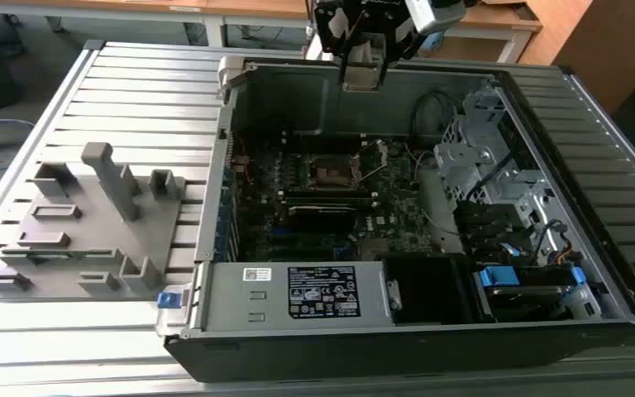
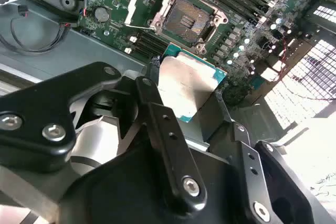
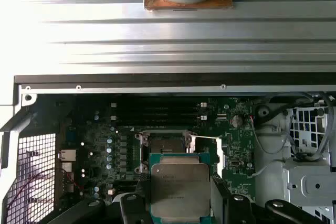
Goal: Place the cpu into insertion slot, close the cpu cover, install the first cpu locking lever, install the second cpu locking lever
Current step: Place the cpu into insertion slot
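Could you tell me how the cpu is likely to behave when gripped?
The cpu looks a thin, rigid plate, so it likely won't flex. Its smooth metal top suggests it could slip in the tool. The thin green edge probably won't chip easily.

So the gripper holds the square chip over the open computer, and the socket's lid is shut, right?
Not shut: the second wrist view shows the cpu cover flipped open beside the bare insertion slot. The gripper does hold the cpu over the open computer.
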Robot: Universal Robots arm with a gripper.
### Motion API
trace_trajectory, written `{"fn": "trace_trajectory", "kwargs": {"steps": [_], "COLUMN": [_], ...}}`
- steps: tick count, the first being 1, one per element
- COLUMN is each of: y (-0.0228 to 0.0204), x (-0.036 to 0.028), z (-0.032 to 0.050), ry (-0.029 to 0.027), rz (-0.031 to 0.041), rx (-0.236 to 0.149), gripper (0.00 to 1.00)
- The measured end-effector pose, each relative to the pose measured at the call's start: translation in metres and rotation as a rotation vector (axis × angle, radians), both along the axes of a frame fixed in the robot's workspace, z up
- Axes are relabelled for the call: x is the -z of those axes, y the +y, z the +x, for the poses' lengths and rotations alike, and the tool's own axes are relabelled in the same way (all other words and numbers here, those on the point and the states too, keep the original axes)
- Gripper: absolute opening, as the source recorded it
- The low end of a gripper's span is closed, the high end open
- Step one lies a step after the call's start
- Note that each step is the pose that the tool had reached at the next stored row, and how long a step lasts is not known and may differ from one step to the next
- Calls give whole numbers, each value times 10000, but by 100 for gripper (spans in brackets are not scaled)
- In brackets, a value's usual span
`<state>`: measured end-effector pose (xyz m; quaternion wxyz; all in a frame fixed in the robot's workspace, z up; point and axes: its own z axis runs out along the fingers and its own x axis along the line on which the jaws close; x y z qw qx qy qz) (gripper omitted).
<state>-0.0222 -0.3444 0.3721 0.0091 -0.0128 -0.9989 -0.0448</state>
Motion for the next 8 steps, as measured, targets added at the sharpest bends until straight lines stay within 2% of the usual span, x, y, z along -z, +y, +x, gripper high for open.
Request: {"fn": "trace_trajectory", "kwargs": {"steps": [8], "y": [0], "x": [5], "z": [0], "ry": [1], "rz": [-1], "rx": [0], "gripper": [54]}}
